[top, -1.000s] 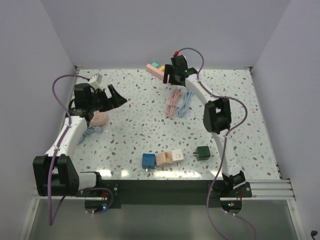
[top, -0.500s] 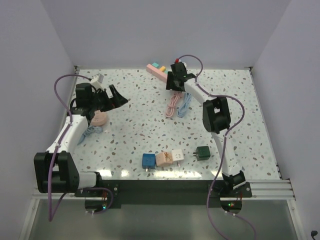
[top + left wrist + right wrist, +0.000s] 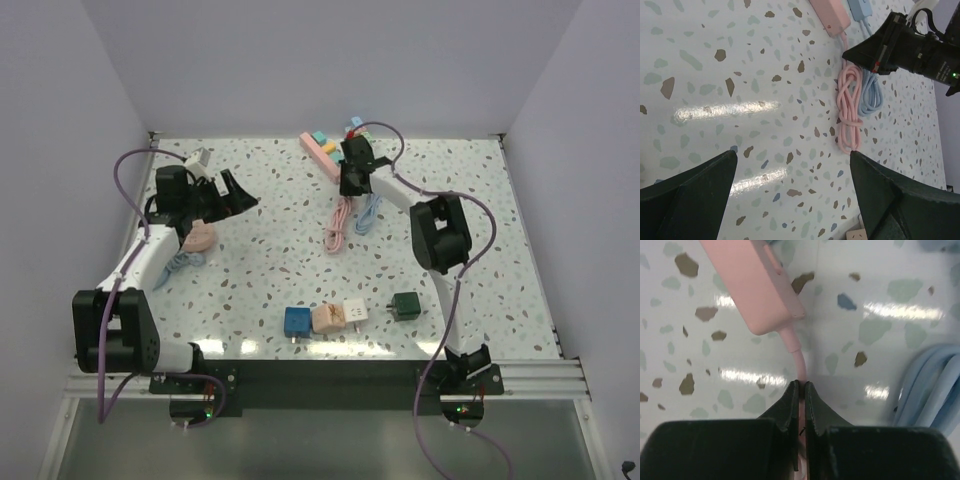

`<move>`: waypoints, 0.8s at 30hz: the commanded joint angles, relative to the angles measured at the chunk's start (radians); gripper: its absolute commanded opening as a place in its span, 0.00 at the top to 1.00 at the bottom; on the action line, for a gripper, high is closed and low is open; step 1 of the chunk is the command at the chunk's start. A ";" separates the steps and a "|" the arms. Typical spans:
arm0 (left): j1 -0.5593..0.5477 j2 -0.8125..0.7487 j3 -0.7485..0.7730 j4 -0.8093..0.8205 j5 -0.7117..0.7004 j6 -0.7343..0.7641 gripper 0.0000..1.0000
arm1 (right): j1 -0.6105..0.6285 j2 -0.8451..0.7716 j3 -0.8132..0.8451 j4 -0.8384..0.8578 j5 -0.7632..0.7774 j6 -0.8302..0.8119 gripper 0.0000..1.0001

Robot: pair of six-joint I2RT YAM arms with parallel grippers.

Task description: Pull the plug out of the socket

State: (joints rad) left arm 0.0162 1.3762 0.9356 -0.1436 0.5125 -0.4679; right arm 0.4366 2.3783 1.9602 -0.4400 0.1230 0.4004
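The socket is a pink power strip [image 3: 320, 152] lying at the back of the table, also seen in the right wrist view [image 3: 752, 285] and the left wrist view [image 3: 830, 17]. A teal plug [image 3: 319, 136] stands on its far end. My right gripper [image 3: 800, 385] is shut on the strip's pink cable [image 3: 799, 360], just below where it leaves the strip; in the top view the right gripper [image 3: 348, 186] is at the strip's near end. My left gripper [image 3: 234, 194] hangs open over the left of the table, with only bare tabletop between the left gripper's [image 3: 792, 155] fingers.
A coiled pink cable [image 3: 338, 222] and a coiled blue cable [image 3: 367, 213] lie near the right gripper. A blue strip [image 3: 860, 7] lies beside the pink one. Blue [image 3: 297, 321], peach [image 3: 327, 318], white [image 3: 355, 312] and dark green [image 3: 406, 305] chargers sit near the front. A pink object [image 3: 198, 238] lies at the left.
My right gripper came nearer along the pink strip to its cable and shut on it. The strip and pink cable shifted slightly. The left gripper barely moved.
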 commanded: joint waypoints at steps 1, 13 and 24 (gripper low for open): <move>-0.007 0.017 0.017 0.056 -0.017 0.000 0.00 | 0.079 -0.106 -0.121 -0.068 -0.100 0.002 1.00; -0.007 0.107 0.009 0.059 -0.092 -0.028 0.00 | 0.303 -0.257 -0.406 0.047 -0.230 0.173 0.76; -0.009 0.066 0.009 0.053 -0.118 -0.032 0.00 | 0.261 -0.434 -0.327 0.078 -0.221 0.127 0.01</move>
State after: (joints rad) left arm 0.0124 1.4765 0.9344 -0.1215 0.4076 -0.4889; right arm 0.7311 2.0926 1.5826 -0.3981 -0.1211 0.5354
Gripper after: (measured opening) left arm 0.997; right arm 0.957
